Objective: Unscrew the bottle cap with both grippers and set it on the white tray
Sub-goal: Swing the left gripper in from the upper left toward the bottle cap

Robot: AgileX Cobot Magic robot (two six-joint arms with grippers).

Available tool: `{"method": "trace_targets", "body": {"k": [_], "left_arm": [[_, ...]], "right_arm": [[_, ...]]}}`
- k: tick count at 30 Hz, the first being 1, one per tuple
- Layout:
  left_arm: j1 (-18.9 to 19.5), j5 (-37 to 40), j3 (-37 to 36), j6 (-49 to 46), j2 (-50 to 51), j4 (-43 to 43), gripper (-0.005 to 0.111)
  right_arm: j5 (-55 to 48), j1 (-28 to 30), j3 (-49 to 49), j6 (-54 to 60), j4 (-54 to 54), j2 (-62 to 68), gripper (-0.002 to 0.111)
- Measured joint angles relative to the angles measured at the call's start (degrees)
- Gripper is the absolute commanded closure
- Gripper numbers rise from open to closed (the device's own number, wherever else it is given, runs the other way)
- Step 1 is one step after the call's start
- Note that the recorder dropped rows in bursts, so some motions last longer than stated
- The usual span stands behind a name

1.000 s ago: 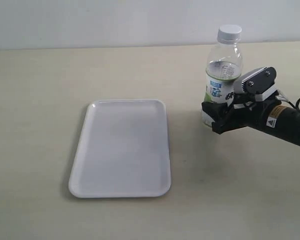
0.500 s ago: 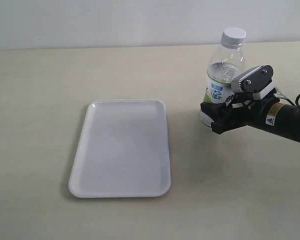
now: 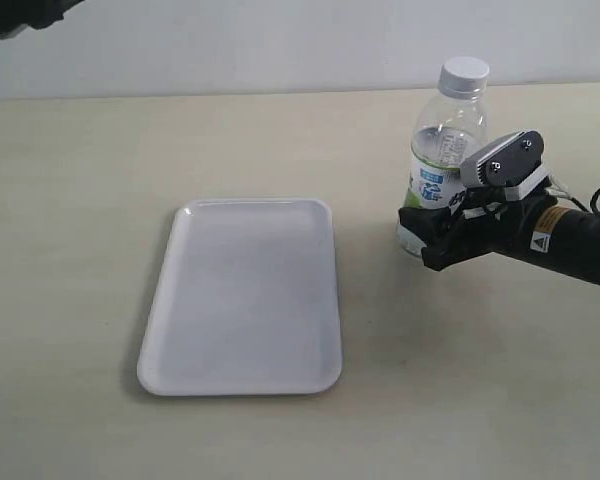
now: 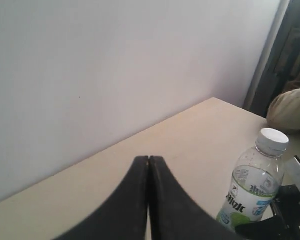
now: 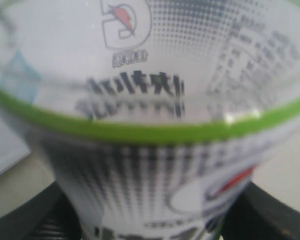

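The bottle stands upright on the beige table, right of the white tray, with the white bottle cap screwed on its neck. My right gripper comes in from the right and is shut round the bottle's lower, labelled part. In the right wrist view the label fills the picture, with a black finger at either side. My left gripper is shut and empty, up in the air well to the left of the bottle and cap.
A dark part of the left arm shows at the top left corner of the exterior view. A pale wall runs behind the table. A beige sleeve and a dark doorway lie beyond the table's far end. The tray holds nothing.
The right gripper and the bottle's base have shifted slightly left, with the cap ending a little to the right. A dark part of the left arm has come into the top left corner.
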State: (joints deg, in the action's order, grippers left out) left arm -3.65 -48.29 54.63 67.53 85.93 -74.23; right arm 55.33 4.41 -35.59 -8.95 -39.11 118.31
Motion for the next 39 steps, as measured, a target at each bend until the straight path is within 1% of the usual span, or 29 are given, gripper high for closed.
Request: {"method": "trace_targets", "body": {"k": [6,12,15,18,20,23,26,29,31,34,39], "left_arm": [[0.0,-0.6,6.5,3.4,1.2,-8.5,0.104],[0.0,-4.0,7.7,4.9,3.7,-19.5,0.104],[0.0,-4.6,7.7,2.0,6.2,-22.1,0.104],[-0.9,-3.8,7.7,-2.5,8.5,-21.6,0.104],[-2.1,-2.8,7.7,-5.7,9.9,-19.5,0.104],[-5.2,-2.6,7.8,-10.3,11.6,-16.6,0.104],[-9.1,-2.2,8.4,-13.3,13.0,-16.9,0.104],[-12.5,0.3,9.8,-15.5,14.2,-17.1,0.106],[-14.5,4.6,11.6,-13.8,14.7,-15.0,0.107],[-17.1,10.4,14.7,-8.4,15.6,-11.8,0.107],[-21.2,10.5,17.3,-8.0,16.9,-14.2,0.107]], "right_arm": [[0.1,0.0,0.0,-1.2,-2.3,-0.1,0.108],[0.2,0.0,0.0,-1.5,-2.7,-0.1,0.108],[0.2,0.0,0.0,-1.5,-2.7,-0.1,0.108],[0.2,0.0,-0.2,-1.7,-2.8,-0.1,0.108],[0.0,0.0,-0.4,-1.7,-2.9,-0.1,0.108],[-0.1,0.0,-0.4,-1.8,-2.9,-0.1,0.108],[-0.3,0.0,-0.6,-1.9,-2.9,-0.1,0.108],[-0.4,0.0,-0.6,-1.9,-3.1,-0.1,0.108],[-0.4,0.0,-0.6,-1.9,-3.1,-0.1,0.108],[-0.4,0.0,-0.7,-1.9,-3.1,0.0,0.108],[-0.4,0.0,-0.7,-1.9,-3.1,0.0,0.108]]}}
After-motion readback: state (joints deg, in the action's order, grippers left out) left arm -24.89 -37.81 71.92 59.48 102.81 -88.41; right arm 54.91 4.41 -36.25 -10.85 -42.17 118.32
